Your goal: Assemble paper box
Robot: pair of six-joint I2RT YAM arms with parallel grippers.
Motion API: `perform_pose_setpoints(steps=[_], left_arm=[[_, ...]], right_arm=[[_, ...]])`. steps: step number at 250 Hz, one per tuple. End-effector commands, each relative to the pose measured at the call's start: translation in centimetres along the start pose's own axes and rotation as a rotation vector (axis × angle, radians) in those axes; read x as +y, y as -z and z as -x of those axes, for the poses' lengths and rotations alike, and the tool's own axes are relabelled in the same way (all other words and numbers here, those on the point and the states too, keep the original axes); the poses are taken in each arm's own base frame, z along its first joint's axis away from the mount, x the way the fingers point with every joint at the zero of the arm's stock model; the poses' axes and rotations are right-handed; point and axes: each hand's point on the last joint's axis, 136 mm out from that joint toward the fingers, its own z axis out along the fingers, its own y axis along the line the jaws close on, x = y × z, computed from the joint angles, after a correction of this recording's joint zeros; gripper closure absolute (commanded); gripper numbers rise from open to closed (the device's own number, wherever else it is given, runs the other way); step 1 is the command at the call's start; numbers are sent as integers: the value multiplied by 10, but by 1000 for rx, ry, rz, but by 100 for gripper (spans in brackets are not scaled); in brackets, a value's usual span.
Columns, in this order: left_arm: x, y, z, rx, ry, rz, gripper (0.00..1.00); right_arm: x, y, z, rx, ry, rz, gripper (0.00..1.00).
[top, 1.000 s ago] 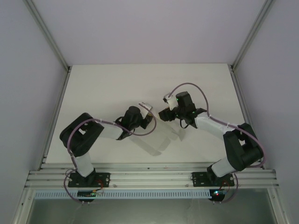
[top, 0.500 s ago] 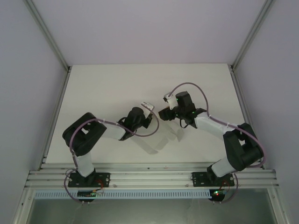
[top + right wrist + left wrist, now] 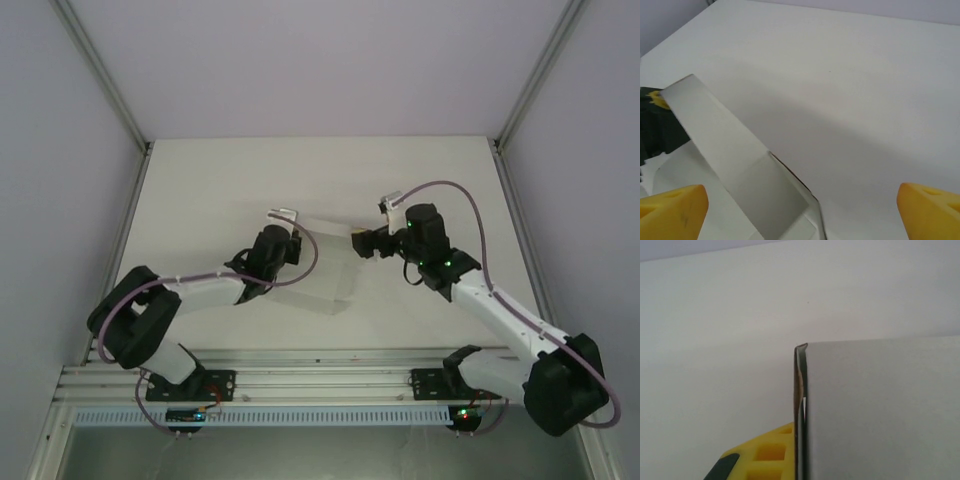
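Note:
The white paper box hangs as a partly unfolded sheet above the table between both grippers, with a panel sloping down toward the near side. My left gripper is shut on its left end. In the left wrist view the card's edge presses against one yellow finger, and the grey card face hides the other finger. My right gripper stands open at the sheet's right end. Its yellow fingertips are spread wide, with a folded flap between them, touching neither.
The white table lies under the sheet, bounded by grey walls and aluminium posts. The rail with both arm bases runs along the near edge. The left gripper's dark body appears at the left of the right wrist view.
The left gripper has pulled left and the right arm has swung outward to the right. The card, already a large, partly unfolded sheet before, still spreads wide between the grippers.

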Motion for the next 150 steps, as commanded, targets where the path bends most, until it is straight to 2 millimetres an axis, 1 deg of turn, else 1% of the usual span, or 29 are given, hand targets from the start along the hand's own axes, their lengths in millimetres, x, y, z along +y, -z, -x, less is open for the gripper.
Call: perform_pose_setpoints(steps=[1, 31, 60, 74, 104, 120, 150], left_arm=[[1, 8, -7, 29, 34, -8, 100], [-1, 9, -10, 21, 39, -30, 100], [-1, 9, -13, 31, 61, -33, 100], [1, 8, -13, 36, 75, -18, 100], [-2, 6, -13, 42, 75, -32, 100], [-6, 5, -12, 44, 82, -49, 100], [-12, 2, -16, 62, 100, -76, 100]], right_arm=[[-16, -7, -20, 66, -32, -63, 1], [-17, -20, -23, 91, -36, -56, 1], [-17, -36, -33, 132, -45, -46, 1], [-6, -43, -39, 154, -43, 7, 1], [13, -58, -48, 160, -42, 83, 1], [20, -64, -43, 119, -42, 103, 1], [29, -71, -22, -13, -96, 126, 1]])
